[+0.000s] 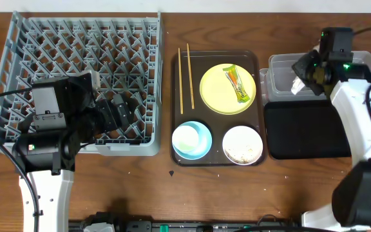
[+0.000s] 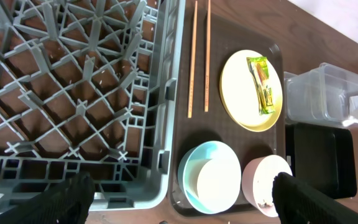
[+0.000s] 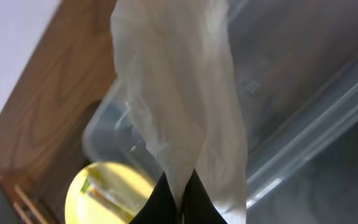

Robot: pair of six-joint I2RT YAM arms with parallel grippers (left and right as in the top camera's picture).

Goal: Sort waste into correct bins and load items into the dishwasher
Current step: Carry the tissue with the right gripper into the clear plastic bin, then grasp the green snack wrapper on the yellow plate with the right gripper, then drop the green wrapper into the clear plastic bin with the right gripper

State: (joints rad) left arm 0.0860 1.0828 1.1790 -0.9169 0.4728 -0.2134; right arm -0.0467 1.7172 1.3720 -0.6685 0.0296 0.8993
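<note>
Left tool [image 1: 118, 113], spread wide, is hovering over the rack's [image 1: 82, 58] near right corner. Chopsticks [image 1: 185, 77] are lying parallel, pointing front to back, along the brown tray's [image 1: 176, 96] left edge. The wrapper [image 1: 237, 85], print unreadable, is lying likewise on the plate [image 1: 219, 96]. Right tool [image 3: 178, 202] is pinching the napkin [image 3: 179, 93], dangling it lengthwise over the tub [image 1: 279, 71], just behind the black tray [image 1: 308, 129].

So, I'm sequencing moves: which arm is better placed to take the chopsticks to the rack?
Left, probably: the left gripper hovers open over the rack beside the chopsticks; the right gripper is shut on the napkin above the clear tub.
</note>
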